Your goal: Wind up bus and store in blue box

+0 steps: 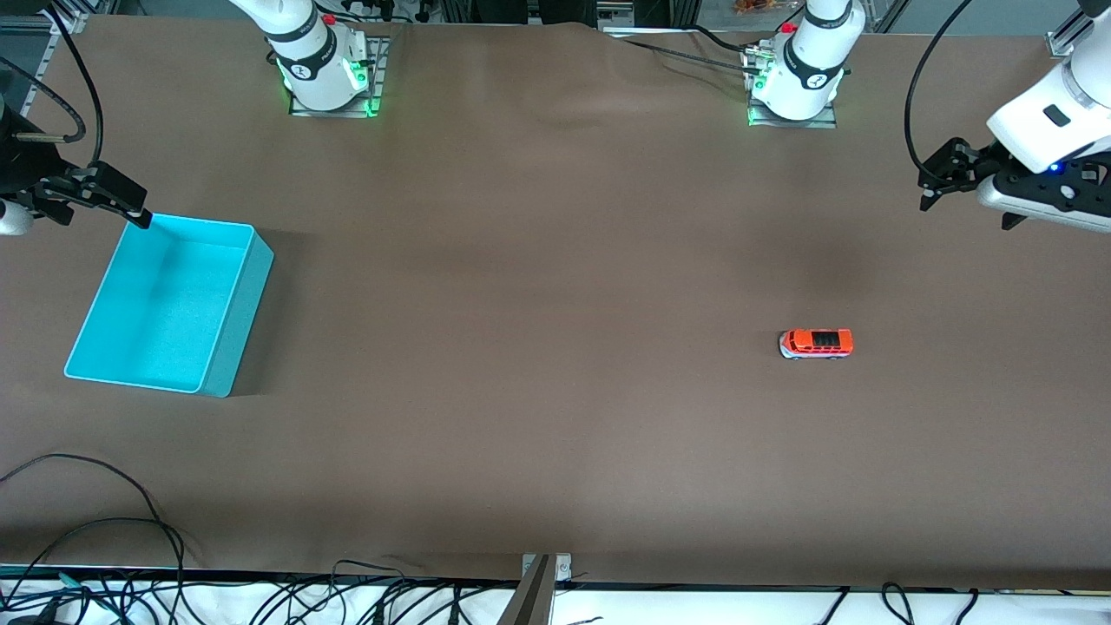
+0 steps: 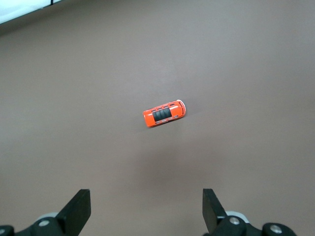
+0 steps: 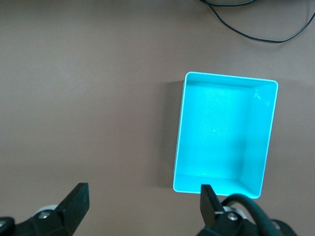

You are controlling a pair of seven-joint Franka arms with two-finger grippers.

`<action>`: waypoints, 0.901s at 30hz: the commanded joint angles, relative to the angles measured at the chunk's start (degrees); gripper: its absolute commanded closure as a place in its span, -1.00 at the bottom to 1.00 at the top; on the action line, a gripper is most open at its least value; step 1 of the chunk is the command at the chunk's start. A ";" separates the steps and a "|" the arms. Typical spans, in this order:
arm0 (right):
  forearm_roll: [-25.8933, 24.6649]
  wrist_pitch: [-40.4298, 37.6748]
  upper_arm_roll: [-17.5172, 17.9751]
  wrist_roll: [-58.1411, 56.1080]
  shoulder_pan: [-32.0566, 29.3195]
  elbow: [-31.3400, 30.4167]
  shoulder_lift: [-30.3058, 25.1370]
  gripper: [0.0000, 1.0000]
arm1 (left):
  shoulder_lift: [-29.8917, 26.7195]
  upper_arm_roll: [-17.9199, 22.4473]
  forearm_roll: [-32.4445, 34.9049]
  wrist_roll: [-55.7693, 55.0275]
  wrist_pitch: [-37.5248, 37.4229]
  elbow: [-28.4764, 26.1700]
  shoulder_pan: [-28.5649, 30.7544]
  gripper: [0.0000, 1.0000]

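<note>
Left wrist view, bus (image 2: pixel 165 113) under open left claw (image 2: pixel 146 211)

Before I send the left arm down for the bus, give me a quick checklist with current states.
1. Left gripper open and empty: ok.
2. Right gripper open and empty, up by the blue box: ok.
3. Bus upright on its wheels on the table: ok.
4. Space around bus free of other objects: ok.
5. Blue box empty, ready to receive: ok.
6. Left gripper centred over bus: not ok, it is off toward the left arm's end of the table.
</note>
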 commanded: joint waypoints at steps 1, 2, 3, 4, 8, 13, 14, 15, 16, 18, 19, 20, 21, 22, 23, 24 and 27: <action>0.76 -0.78 -0.03 -0.32 0.02 1.44 0.36 -1.00 | 1.73 -0.33 1.13 -0.93 0.38 1.86 0.74 -1.00; 0.67 -0.78 -0.03 -0.32 0.02 1.44 0.27 -1.00 | 1.73 -0.33 1.13 -1.11 0.38 2.04 0.74 -1.00; 0.76 -0.78 -0.03 -0.32 0.02 1.44 0.27 -1.00 | 1.73 -0.33 1.13 -1.11 0.38 2.39 0.83 -1.00; 0.67 -0.78 -0.03 -0.32 0.02 1.53 0.27 -1.00 | 1.73 -0.33 1.04 -1.28 0.38 3.00 0.91 -1.00; 0.67 -0.87 -0.03 -0.59 0.02 1.53 0.27 -1.00 | 1.91 -0.16 0.95 -1.46 0.21 4.76 1.35 -1.00; 0.67 -0.69 -0.03 -0.68 0.02 1.53 0.27 -1.00 | 1.91 -0.07 0.69 -3.04 -0.23 4.85 2.14 -1.00; 0.76 -0.69 -0.03 -0.68 0.02 1.53 0.27 -1.00 | 1.82 -0.07 0.60 -3.04 -0.40 4.76 2.49 -1.00; 0.67 -0.69 -0.03 -0.68 0.02 1.53 0.27 -1.00 | 1.82 -0.07 0.60 -3.04 -0.75 4.76 2.67 -1.00; 0.67 -0.69 -0.03 -0.68 0.02 1.53 0.27 -1.00 | 1.82 -0.07 0.60 -3.04 -1.28 4.85 2.76 -1.00; 0.67 -0.61 -0.03 -0.68 0.02 1.53 0.27 -1.00 | 1.73 0.02 0.51 -2.95 -2.07 4.94 2.94 -1.00; 0.67 -0.52 0.06 -0.68 0.02 1.62 0.27 -1.00 | 1.73 0.11 0.51 -2.95 -2.16 4.94 3.02 -1.00; 0.67 -0.52 0.06 -0.59 0.02 1.53 0.27 -1.00 | 1.73 0.11 0.51 -2.87 -2.08 5.03 3.02 -1.00; 0.67 -0.52 0.06 -0.59 0.02 1.53 0.27 -1.00 | 1.73 0.11 0.42 -2.87 -2.08 5.11 3.02 -1.00; 0.67 -0.52 0.06 -0.59 0.02 1.53 0.27 -1.00 | 1.73 0.11 0.42 -2.95 -2.08 5.38 3.02 -1.00; 0.67 -0.52 -0.03 -0.59 0.02 1.53 0.36 -1.00 | 1.73 0.02 0.42 -3.04 -2.08 5.73 2.94 -1.00; 0.67 -0.52 -0.03 -0.59 0.02 1.53 0.36 -1.00 | 1.82 -0.07 0.42 -3.04 -2.08 5.82 2.85 -1.00; 0.67 -0.52 -0.03 -0.68 0.02 1.53 0.36 -1.00 | 1.82 -0.24 0.07 -3.13 -2.25 5.82 2.24 -1.00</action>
